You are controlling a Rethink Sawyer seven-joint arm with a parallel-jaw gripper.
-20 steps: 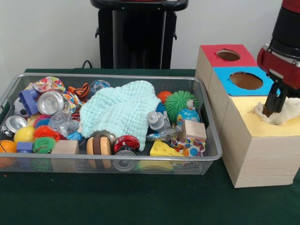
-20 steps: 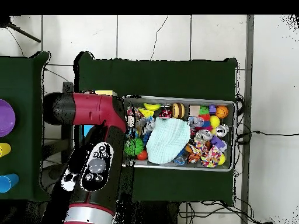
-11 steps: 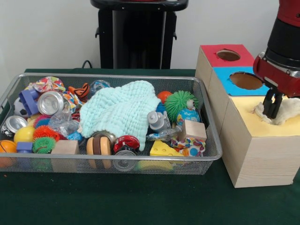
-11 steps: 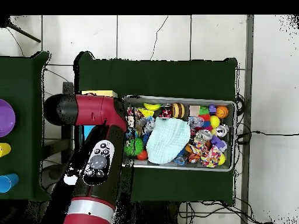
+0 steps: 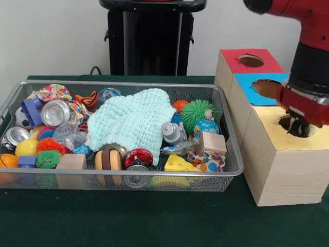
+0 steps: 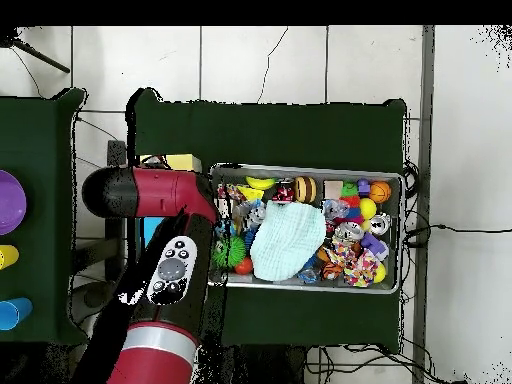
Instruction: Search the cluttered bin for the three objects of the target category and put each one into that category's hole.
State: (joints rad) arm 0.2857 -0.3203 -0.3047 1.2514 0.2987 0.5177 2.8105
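The gripper (image 5: 296,125) hangs right at the hole in the yellow-topped box (image 5: 281,170), its tips dipping into the dark opening; whether they are spread or pinched together cannot be told, since the red wrist hides most of them. A bit of white cloth still shows in the hole around the tips, but no item lies on the yellow top now. If the category is soft cloth things — a guess only — the likeliest next candidate in sight is the mint-green muslin cloth (image 5: 131,122), which lies draped across the middle of the wire mesh bin (image 5: 226,177), covering part of the clutter.

The risks from here, as I judge them:
- Lifting out of the hole, the tips could catch on its rim and shift the box, which stands just beside the bin.
- The cloth rests over and against neighbours such as the wooden yo-yo (image 5: 108,159) and the small grey figure (image 5: 173,133); a grasp may drag one up with it.
- A loose pinch on limp fabric could let it slide back into the bin, or leave it bunched at the hole.
- Other targets may be buried — the bin's lower layer is not visible.

In the overhead view the arm (image 6: 165,270) covers most of the boxes.
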